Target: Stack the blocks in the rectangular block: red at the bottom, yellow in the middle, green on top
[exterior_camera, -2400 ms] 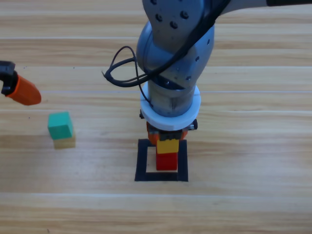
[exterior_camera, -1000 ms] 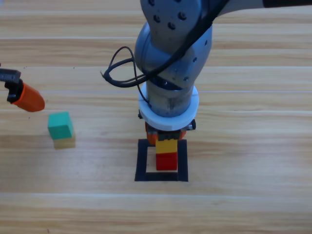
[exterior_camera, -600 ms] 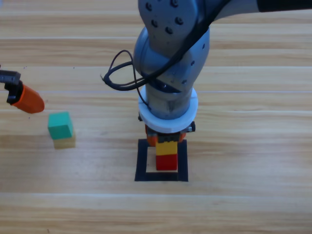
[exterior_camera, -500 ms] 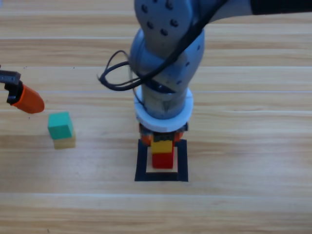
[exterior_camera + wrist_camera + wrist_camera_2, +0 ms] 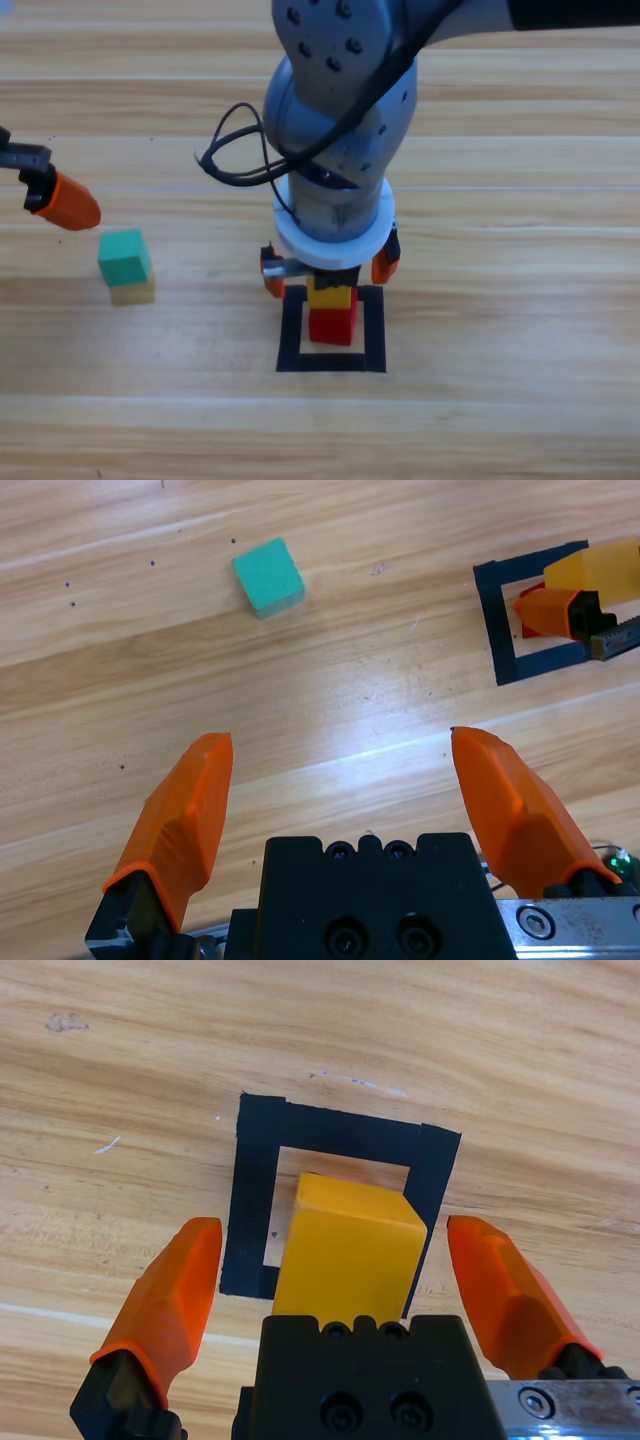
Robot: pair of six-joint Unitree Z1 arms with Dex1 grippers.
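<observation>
High view: the right claw [image 5: 330,267] hangs over the tape square [image 5: 291,340], its jaws spread wide to either side of the yellow cube [image 5: 330,293], which sits on the red cube [image 5: 332,325] inside the square; the green cube [image 5: 123,256] sits well apart on a pale wood-coloured cube, with the left claw [image 5: 62,200] near it at the left edge.

Left wrist view: the left claw [image 5: 345,790] is open and empty; the green cube [image 5: 268,575] lies ahead of it, untouched; the square [image 5: 500,630] is off to one side.

Right wrist view: the yellow cube [image 5: 345,1245] stands free between the parted jaws, over the square [image 5: 252,1190].

Risk, as I judge it: a jaw could clip the yellow cube on lifting away and topple the pair; a green cube set off-centre could slide off.

Count: four cubes, one of each colour; one square; two claws.
</observation>
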